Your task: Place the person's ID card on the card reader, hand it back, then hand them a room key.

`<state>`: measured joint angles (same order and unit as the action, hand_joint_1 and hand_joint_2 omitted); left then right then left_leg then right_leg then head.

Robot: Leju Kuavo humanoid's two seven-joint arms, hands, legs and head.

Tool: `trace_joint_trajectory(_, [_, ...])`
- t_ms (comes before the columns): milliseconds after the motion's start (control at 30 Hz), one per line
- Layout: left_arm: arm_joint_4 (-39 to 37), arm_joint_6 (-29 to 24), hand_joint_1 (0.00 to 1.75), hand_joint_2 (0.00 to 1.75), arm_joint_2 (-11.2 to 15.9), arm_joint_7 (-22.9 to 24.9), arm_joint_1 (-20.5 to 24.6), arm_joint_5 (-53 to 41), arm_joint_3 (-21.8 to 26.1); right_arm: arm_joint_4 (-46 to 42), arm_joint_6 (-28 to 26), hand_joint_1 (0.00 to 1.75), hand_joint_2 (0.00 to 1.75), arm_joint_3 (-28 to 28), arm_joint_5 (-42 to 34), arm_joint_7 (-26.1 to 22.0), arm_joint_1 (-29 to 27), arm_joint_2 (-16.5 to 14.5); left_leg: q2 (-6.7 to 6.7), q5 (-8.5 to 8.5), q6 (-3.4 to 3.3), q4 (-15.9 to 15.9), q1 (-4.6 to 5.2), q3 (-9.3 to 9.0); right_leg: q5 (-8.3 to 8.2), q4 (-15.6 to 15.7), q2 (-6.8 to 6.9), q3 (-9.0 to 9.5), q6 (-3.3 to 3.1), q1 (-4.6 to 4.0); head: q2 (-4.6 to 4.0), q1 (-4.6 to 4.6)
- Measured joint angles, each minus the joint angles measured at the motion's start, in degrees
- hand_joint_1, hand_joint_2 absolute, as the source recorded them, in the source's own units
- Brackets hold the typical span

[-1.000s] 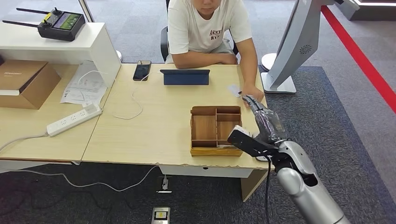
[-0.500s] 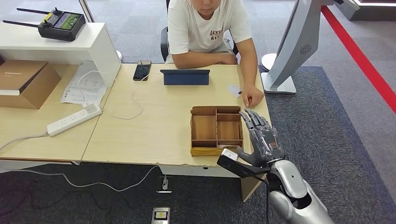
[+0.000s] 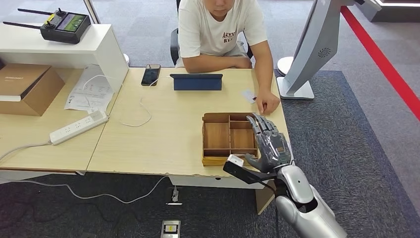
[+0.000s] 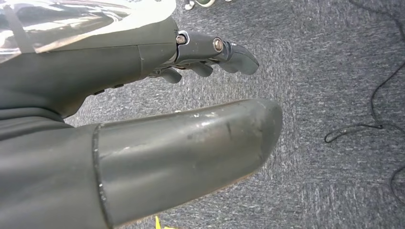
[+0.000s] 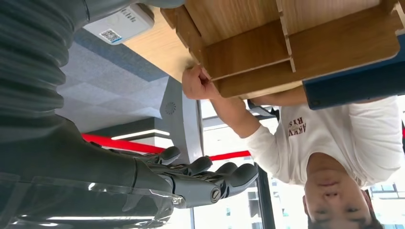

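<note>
Right hand (image 3: 270, 141) empty, fingers spread, poised over wooden tray (image 3: 218, 135) at surface's near right corner, likely for room key; left hand (image 4: 143, 119) empty, fingers loose; ID card (image 3: 248, 95) beside person's hand (image 3: 268, 103) at right edge

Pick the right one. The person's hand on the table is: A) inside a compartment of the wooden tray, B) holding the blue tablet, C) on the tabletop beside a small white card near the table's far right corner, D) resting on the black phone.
C: the person's hand lies on the table next to the white card, beyond the wooden tray.
</note>
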<state>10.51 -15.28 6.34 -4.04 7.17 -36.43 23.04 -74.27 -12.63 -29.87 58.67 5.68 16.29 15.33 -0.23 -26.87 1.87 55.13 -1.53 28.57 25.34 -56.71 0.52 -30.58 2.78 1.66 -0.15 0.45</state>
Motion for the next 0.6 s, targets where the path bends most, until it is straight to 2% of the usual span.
trace_joint_trajectory(300, [0.0, 0.0, 0.0, 0.0, 0.0, 0.6, 0.0, 0.6, 0.0, 7.1, -1.1, 0.0, 1.75, -0.7, -0.2, -1.5, 2.4, -2.6, 0.0, 0.0, 0.0, 0.0, 0.0, 0.02, 0.0, 0.0, 0.0, -0.01, 0.0, 0.0, 0.0, 0.0])
trace_joint_trajectory(600, [0.0, 0.0, 0.0, 0.0, 0.0, 0.8, 0.0, 0.4, 0.0, 10.3, -1.1, 0.0, 1.75, -1.0, -1.8, -1.7, 3.1, -3.0, -0.01, 0.0, 0.0, 0.0, 0.0, 0.02, 0.0, 0.0, 0.0, -0.01, 0.0, 0.0, 0.0, 0.0])
